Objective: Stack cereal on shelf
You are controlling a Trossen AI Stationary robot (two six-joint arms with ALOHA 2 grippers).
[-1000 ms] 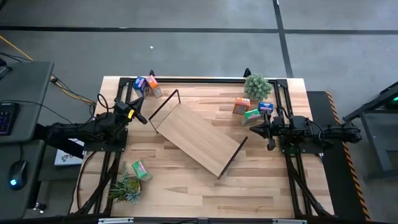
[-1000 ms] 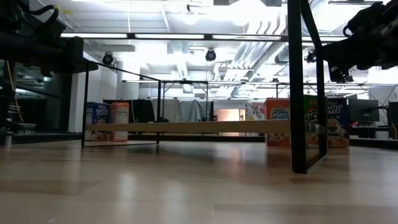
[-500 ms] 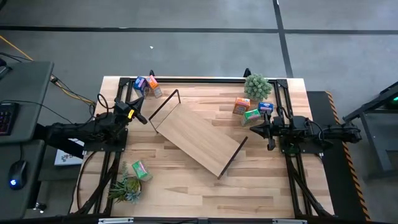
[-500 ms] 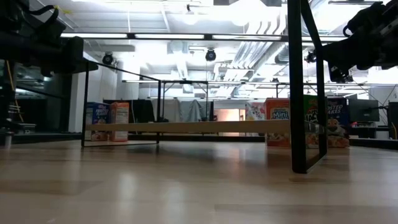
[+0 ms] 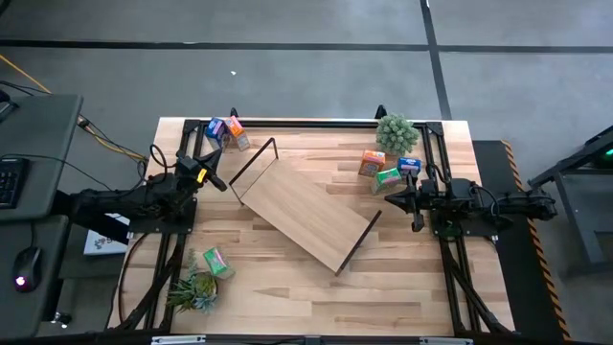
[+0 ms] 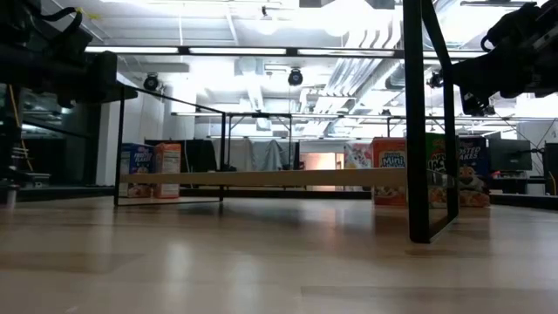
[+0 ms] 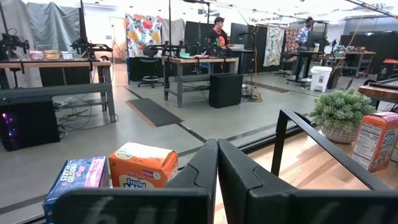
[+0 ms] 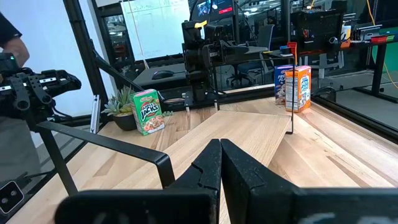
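Note:
The shelf [image 5: 305,213], a light-wood board with black wire frame ends, stands slanted on the table's middle. A blue box [image 5: 215,129] and an orange box [image 5: 235,127] stand at the far left. An orange box [image 5: 372,163], a green box [image 5: 387,177] and a blue box [image 5: 409,166] stand at the far right. Another green box [image 5: 216,261] stands near left. My left gripper [image 5: 218,181] is shut and empty, left of the shelf. My right gripper [image 5: 388,195] is shut and empty, right of the shelf.
A round green plant [image 5: 397,132] stands at the far right, beside the boxes. A spiky plant [image 5: 194,287] lies at the near left corner. Black frame bars [image 5: 306,122] run along the table's far edge and sides. People show in the room beyond [image 7: 219,28].

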